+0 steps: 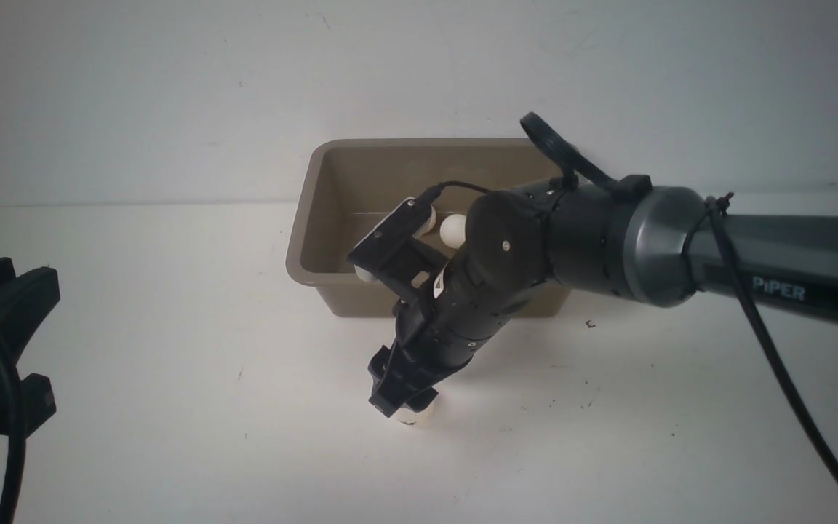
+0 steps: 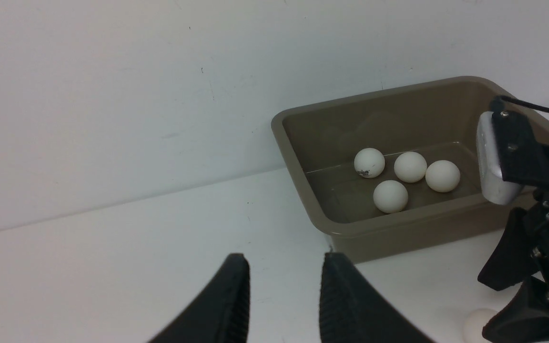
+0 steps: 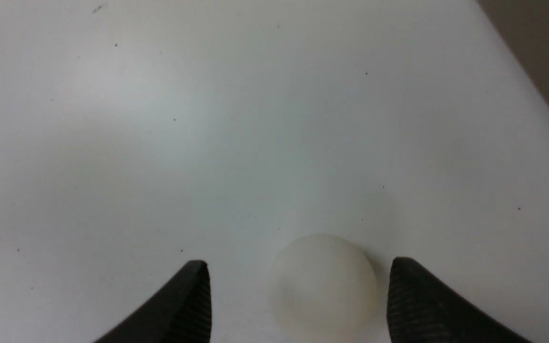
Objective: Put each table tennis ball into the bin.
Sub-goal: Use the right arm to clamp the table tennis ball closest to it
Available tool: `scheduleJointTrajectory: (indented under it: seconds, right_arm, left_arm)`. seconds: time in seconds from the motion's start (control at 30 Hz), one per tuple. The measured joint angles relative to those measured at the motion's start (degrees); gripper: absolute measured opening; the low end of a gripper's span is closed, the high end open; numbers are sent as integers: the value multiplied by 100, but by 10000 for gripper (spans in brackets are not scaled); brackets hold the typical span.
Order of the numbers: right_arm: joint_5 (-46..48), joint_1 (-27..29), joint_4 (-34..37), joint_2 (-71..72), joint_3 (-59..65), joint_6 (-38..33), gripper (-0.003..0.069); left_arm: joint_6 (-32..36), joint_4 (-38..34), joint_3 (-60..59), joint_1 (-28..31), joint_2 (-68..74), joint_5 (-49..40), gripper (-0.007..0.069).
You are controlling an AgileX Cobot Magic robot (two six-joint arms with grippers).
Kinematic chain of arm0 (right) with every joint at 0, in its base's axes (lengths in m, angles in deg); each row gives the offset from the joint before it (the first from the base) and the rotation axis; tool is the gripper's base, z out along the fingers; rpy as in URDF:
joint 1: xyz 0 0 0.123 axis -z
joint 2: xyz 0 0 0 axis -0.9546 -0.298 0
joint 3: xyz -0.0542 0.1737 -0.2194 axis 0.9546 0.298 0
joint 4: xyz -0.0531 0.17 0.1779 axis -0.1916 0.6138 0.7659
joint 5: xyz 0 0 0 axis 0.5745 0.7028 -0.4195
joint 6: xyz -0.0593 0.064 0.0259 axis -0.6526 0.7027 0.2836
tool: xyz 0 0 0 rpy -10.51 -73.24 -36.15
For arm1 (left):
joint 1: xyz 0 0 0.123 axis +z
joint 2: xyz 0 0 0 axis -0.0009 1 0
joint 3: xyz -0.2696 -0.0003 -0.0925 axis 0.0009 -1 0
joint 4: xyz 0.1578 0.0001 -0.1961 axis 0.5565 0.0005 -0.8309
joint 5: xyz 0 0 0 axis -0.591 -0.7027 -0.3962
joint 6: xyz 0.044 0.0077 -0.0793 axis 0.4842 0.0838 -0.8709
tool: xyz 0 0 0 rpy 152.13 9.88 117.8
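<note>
While the right gripper (image 1: 403, 406) sits low over a loose table tennis ball (image 3: 324, 286) on the desk (image 1: 172, 400), just in front of the bin (image 1: 311, 233), its jaws are apart and straddle the ball without touching it. Ball is off-centre, nearer one finger. I'd shift sideways to centre it first, else the near finger likely shoves it and it rolls. Close slowly, light squeeze at the equator; smooth shell probably squirts out if pinched high. Lift clear of the rim before traversing. Four balls (image 2: 410, 166) lie in the bin. Left gripper (image 2: 285, 257) off to the side, jaws apart, holding nothing.
</note>
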Motion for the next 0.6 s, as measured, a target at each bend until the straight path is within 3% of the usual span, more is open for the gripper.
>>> scheduleJointTrajectory:
  seconds: [0.6]
  right_arm:
    - [403, 0, -285, -539, -823, 369, 451]
  left_arm:
    - [0, 0, 0, 0, 0, -7, 195]
